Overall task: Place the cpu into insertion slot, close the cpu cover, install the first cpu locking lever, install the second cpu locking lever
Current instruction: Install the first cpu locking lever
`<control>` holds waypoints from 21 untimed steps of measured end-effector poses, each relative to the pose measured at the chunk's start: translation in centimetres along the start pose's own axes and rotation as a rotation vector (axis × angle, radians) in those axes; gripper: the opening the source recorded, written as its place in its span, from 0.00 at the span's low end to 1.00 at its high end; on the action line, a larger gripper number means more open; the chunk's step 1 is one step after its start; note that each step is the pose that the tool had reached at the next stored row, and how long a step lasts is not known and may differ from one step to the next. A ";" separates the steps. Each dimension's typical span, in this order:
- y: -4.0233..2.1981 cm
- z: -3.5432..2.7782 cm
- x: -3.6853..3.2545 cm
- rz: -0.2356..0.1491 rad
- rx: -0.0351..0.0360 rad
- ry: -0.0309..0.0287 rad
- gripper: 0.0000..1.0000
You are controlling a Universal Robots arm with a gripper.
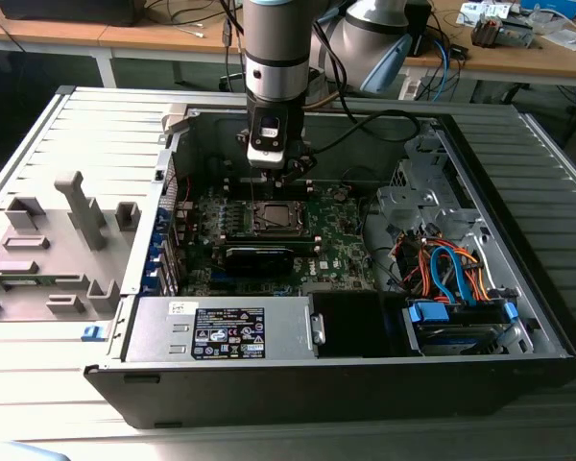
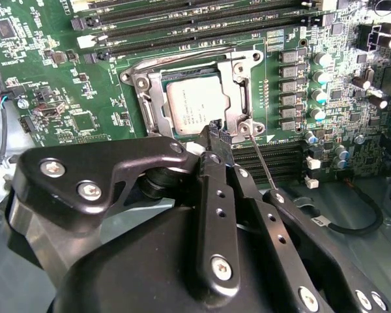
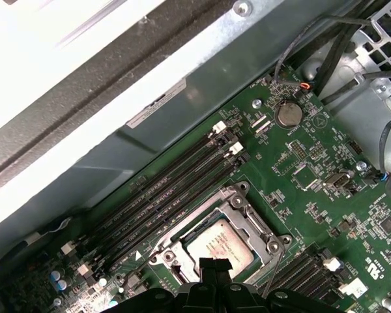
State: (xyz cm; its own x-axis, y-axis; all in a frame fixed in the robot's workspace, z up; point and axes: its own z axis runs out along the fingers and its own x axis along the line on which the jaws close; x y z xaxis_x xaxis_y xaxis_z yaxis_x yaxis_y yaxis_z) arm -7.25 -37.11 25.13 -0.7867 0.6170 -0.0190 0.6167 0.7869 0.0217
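The cpu [image 2: 195,107] lies flat in the insertion slot [image 2: 135,82], its silver top showing through the cut-out of the cpu cover [image 2: 238,85], which is folded down around it. One thin locking lever [image 2: 176,60] lies along the socket's edge by the memory slots. A second thin lever [image 2: 262,163] slants up from the socket's corner beside my fingers. My gripper [image 2: 216,132] hangs just above the socket's edge, its black fingertips together with nothing between them. In the exterior view the gripper [image 1: 269,165] stands over the socket [image 1: 274,217]. The first wrist view shows the cpu [image 3: 220,244] behind the fingertips [image 3: 214,265].
The motherboard [image 1: 341,240] lies inside an open computer case [image 1: 518,317]. A black graphics card [image 1: 259,257] sits just in front of the socket. Memory slots [image 2: 202,26] run along two opposite sides of the socket. Orange and blue cables [image 1: 446,269] and a drive bay fill the exterior view's right.
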 end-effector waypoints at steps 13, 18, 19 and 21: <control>0.00 0.00 0.00 -0.036 -0.0010 0.0011 0.11; 0.00 0.00 0.00 -0.038 -0.0010 0.0011 0.11; 0.00 0.00 0.00 -0.039 -0.0011 0.0011 0.11; 0.00 0.00 0.00 -0.039 -0.0010 0.0011 0.11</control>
State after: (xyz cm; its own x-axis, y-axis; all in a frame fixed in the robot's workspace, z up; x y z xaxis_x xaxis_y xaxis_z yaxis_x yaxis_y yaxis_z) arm -7.25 -37.11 25.13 -0.8103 0.5858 -0.0188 0.5854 0.8105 0.0220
